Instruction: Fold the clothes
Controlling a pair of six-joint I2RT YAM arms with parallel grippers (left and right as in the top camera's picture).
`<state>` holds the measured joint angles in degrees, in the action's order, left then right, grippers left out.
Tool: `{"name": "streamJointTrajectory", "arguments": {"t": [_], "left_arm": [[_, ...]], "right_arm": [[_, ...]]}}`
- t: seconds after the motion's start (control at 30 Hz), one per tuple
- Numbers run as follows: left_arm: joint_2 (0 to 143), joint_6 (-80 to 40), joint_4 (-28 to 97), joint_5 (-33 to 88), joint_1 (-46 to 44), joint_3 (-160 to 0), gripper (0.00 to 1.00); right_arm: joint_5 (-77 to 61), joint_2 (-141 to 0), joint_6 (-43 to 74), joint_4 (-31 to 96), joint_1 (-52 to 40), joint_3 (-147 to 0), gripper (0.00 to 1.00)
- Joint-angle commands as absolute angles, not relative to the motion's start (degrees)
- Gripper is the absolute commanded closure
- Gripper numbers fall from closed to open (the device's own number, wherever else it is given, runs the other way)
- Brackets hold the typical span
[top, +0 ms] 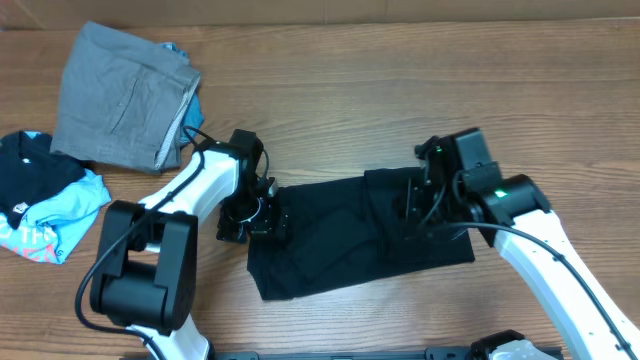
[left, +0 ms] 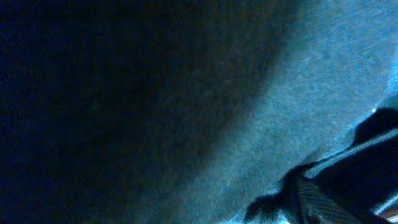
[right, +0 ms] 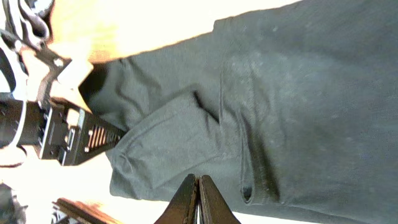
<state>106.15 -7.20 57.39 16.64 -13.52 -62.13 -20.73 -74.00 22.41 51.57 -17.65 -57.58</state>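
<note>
Cloth of the black T-shirt (top: 340,240) lies folded into a long band across the middle of the wooden table (top: 400,80), well apart from the grey trousers (top: 125,95) and the black and light-blue garment (top: 45,205) at the table's left side. The left gripper (top: 262,217) sits at the band's left end, its wrist view so filled with dark cloth that whether its fingers are apart or pinched cannot be told. The right gripper (right: 198,183) hangs over the band's right half, fingers pressed together with nothing seen between them.
</note>
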Motion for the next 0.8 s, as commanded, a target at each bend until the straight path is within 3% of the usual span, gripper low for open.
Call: {"name": "streamJointTrajectory", "arguments": {"t": [0.0,0.13,0.23,0.47,0.77], "left_arm": [[107.48,-4.51,52.88,23.55,-13.78,-57.19,0.18],[107.48,0.71,51.2,27.86,-14.39,-54.26,0.69],[107.44,3.16,53.89,28.1,-14.04,-54.41,0.95],[107.33,0.62,67.48,27.73,-7.09,-65.6,0.95],[107.11,-1.26,86.43,21.71,-4.12,-97.01,0.96]], "right_arm": [[-19.92,-72.51,22.09,51.4,-15.66,-59.02,0.95],[-19.94,-72.53,22.09,51.81,-13.74,-59.02,0.94],[-19.94,-72.53,22.09,51.9,-12.64,-59.02,0.94],[-19.92,-72.53,22.06,51.92,-11.81,-59.02,0.94],[-19.51,-72.53,22.06,51.42,-11.81,-59.02,0.94]]}}
